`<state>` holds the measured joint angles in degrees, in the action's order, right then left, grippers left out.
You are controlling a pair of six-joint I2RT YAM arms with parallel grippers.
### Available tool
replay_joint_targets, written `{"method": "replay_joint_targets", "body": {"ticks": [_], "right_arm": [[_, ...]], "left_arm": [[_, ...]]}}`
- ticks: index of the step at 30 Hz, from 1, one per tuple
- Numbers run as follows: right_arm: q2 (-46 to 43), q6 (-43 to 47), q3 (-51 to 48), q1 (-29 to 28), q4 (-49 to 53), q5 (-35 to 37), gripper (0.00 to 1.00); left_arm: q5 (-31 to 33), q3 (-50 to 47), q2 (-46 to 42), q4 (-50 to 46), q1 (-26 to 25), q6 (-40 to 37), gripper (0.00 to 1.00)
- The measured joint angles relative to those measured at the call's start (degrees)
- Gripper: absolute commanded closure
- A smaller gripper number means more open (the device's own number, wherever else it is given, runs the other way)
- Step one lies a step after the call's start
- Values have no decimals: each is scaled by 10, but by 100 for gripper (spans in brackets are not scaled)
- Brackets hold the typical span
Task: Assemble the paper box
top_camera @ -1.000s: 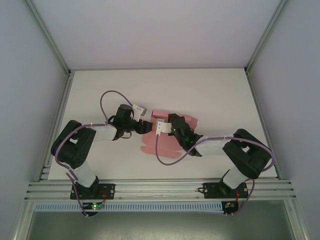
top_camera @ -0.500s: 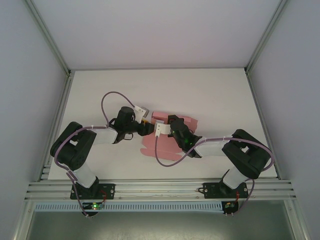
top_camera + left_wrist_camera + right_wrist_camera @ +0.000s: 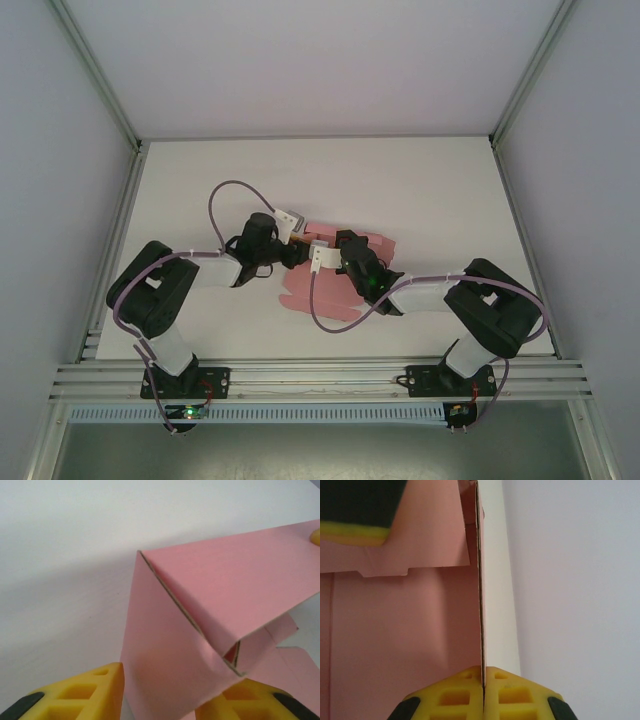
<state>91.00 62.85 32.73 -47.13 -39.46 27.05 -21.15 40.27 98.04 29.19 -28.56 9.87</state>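
Paper box: I saw the pink paper box (image 3: 345, 290) lying partly folded near the middle of the white worktop (image 3: 430, 190), between my two arms.
Left tool: The left tool (image 3: 297, 249) sat at the box's left edge. In its wrist view (image 3: 160, 695) the yellow fingers were spread, with a pink panel of the box running up between them.
Fold: In that same view a flap was bent over the panel along a sharp crease, leaving a narrow open wedge.
Right tool: The right tool (image 3: 328, 250) was over the box's far part. Its fingers (image 3: 483, 672) were pressed together, pinching a thin upright wall of the box seen edge-on.
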Motion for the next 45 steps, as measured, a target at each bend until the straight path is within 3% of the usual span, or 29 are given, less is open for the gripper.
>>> {"method": "replay_joint_targets", "body": {"ticks": [29,45], "right_arm": [[-5,-29,13,1,34,6,100],[-17,-47,24,9,65,-25,100]], "left_arm": [[237,25,62,67,-66,-24,89],[350,30,80,85,-97,24,98]]}}
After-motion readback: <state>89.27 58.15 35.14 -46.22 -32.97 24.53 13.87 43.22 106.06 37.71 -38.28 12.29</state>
